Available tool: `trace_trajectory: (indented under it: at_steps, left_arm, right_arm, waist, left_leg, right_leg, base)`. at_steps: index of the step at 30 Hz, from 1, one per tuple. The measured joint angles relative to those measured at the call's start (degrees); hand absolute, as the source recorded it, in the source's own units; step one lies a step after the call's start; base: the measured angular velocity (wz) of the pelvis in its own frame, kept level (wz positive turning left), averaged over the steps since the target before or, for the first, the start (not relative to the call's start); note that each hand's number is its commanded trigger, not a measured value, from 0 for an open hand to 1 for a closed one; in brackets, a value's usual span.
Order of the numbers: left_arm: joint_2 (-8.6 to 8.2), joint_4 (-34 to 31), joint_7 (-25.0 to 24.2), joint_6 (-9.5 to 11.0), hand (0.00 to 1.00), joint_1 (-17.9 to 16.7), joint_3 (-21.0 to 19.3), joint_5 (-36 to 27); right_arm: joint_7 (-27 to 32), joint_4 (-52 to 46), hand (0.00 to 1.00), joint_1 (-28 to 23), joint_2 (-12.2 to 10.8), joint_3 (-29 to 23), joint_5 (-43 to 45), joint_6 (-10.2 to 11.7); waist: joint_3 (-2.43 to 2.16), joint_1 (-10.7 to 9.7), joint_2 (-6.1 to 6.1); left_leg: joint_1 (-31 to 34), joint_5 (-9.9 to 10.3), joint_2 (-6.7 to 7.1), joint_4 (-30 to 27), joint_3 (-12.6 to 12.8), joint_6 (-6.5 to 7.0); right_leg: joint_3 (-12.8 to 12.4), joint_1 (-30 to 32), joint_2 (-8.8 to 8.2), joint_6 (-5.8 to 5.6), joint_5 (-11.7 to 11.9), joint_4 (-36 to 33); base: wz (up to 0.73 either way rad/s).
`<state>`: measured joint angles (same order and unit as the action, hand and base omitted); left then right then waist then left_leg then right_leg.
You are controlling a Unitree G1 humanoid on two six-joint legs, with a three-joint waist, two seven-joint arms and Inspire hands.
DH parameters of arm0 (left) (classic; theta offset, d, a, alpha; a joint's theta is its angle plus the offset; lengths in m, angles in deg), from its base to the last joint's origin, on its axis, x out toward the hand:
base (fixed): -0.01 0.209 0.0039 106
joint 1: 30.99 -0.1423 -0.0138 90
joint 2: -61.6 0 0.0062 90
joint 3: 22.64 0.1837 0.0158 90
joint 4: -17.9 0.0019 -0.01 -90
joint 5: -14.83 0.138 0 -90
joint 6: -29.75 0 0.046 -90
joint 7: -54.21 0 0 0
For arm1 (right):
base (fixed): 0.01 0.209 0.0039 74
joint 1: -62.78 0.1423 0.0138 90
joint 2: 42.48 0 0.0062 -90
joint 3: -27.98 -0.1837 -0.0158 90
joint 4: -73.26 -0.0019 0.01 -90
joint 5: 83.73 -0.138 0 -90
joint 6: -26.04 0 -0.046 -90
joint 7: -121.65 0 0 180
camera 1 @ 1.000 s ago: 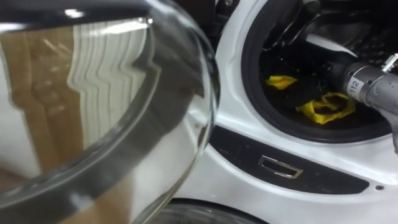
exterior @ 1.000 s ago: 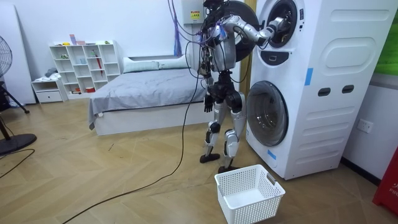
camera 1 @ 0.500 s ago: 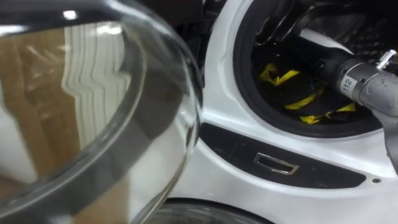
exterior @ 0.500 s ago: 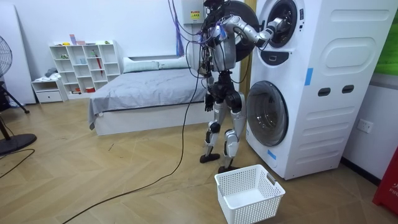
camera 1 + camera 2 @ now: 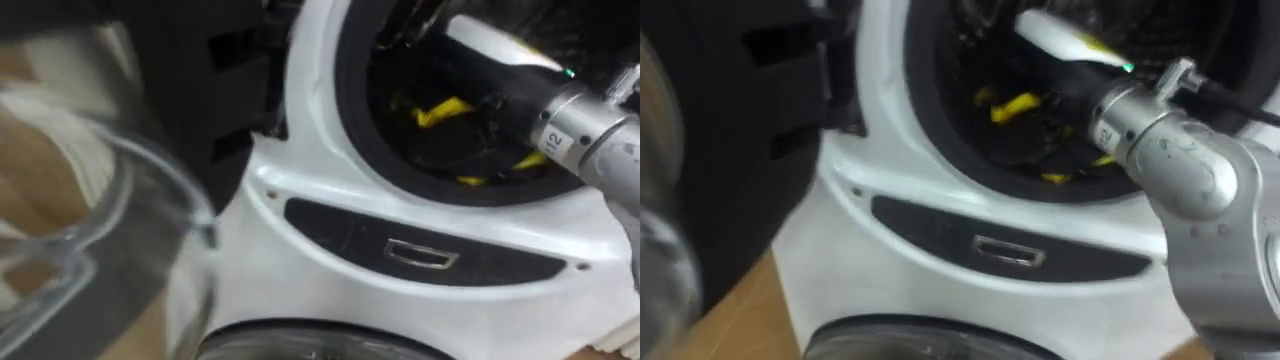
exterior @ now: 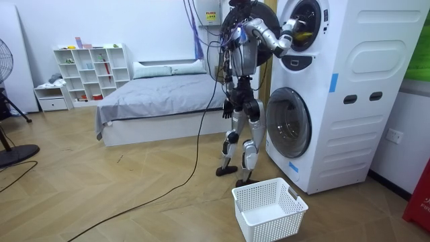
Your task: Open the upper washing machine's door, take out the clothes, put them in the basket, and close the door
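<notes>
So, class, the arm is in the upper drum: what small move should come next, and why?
Probably close the right robot hand on the yellow cloth and draw it out: the hand is inside the drum, the cloth lies below it, and a basket waits on the floor.

The upper drum opening of the washing machine is viewed from very near by the two head cameras, set side by side and aimed slightly downward — the open glass door is caught at the left edge. The whole machine, the robot before it and the white basket are taken in from well back in the room, that same opening being shared
</notes>
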<state>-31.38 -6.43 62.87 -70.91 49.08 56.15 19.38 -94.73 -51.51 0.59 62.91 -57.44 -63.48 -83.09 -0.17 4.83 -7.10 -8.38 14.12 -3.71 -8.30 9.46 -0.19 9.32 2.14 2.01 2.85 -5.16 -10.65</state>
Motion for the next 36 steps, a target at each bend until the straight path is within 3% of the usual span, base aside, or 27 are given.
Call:
trace_trajectory:
  at_steps: [6, 10, 19, 23, 29, 33, 36]
  left_arm:
    - [-1.13, 1.42, -0.10, 2.20, 0.00, -1.88, -1.19, 0.01]
    - [-1.24, 3.11, -0.15, 3.37, 0.00, -2.16, -1.37, -0.05]
    - [-1.43, 5.24, -0.43, 6.08, 0.00, -5.25, -2.18, -1.73]
    - [-1.33, 4.87, -0.33, 7.78, 0.00, -5.40, -2.22, -1.69]
    - [-1.31, 4.86, -0.37, 9.78, 0.00, -5.50, -4.44, -1.56]
    - [-1.31, 4.86, -0.33, 9.82, 0.00, -5.97, -4.49, -1.56]
    - [-1.33, 4.92, -0.30, 10.03, 0.00, -6.39, -4.50, -1.54]
  right_arm:
    - [0.02, -5.10, 1.00, -0.05, 0.02, -6.49, -8.43, 4.25]
    - [0.92, -6.61, 1.00, -1.03, 0.00, -8.68, -11.80, 5.62]
    - [5.17, -9.11, 1.00, -5.20, 0.02, -14.17, -22.62, 11.17]
    - [9.00, -9.11, 1.00, -9.02, 0.03, -15.68, -26.33, 13.98]
    - [15.44, -8.66, 1.00, -16.46, 0.05, -23.98, -26.72, 17.36]
    - [18.62, -7.74, 1.00, -22.57, 0.02, -27.55, -26.77, 18.42]
    - [21.79, -7.63, 1.00, -23.99, 0.03, -29.32, -26.71, 18.77]
  waist:
    - [-0.17, -2.81, 0.56]
    - [-0.11, -3.00, 0.65]
    - [-0.17, -4.25, 0.56]
    - [-0.21, -5.19, 0.52]
    - [-0.35, -6.65, 0.46]
    - [-0.34, -7.83, 1.21]
    - [-0.53, -9.23, 2.30]
  left_leg:
    - [-0.41, 0.01, -0.16, -0.03, 1.39, -0.01]
    - [-0.74, 0.08, -0.37, 0.07, 2.10, -0.13]
    - [-1.20, 0.32, -0.70, 0.01, 2.52, -0.50]
    - [-1.01, 0.50, -0.69, -0.01, 2.60, -0.51]
    - [-1.32, 0.65, -0.90, 0.07, 3.23, -0.67]
    - [-1.92, 0.94, -1.45, 0.10, 4.80, -0.79]
    - [-2.31, 1.53, -1.53, -0.06, 6.36, -1.05]
  right_leg:
    - [-1.17, 0.00, 0.25, 0.20, 0.33, -0.09]
    - [-1.52, 0.00, 0.52, 0.38, 0.82, -0.03]
    - [-2.12, -0.23, 1.01, 0.61, 0.93, 0.03]
    - [-2.11, -0.11, 0.97, 0.59, 0.94, 0.09]
    - [-2.52, -0.14, 1.29, 0.60, 0.94, 0.07]
    - [-4.11, -0.09, 1.86, 0.68, 1.11, -0.03]
    - [-5.37, -0.02, 2.52, 0.89, 1.25, -0.13]
  base:
    - [-0.07]
    - [-0.10]
    - [-0.03]
    - [0.00]
    - [-0.05]
    - [-0.17]
    - [-0.27]
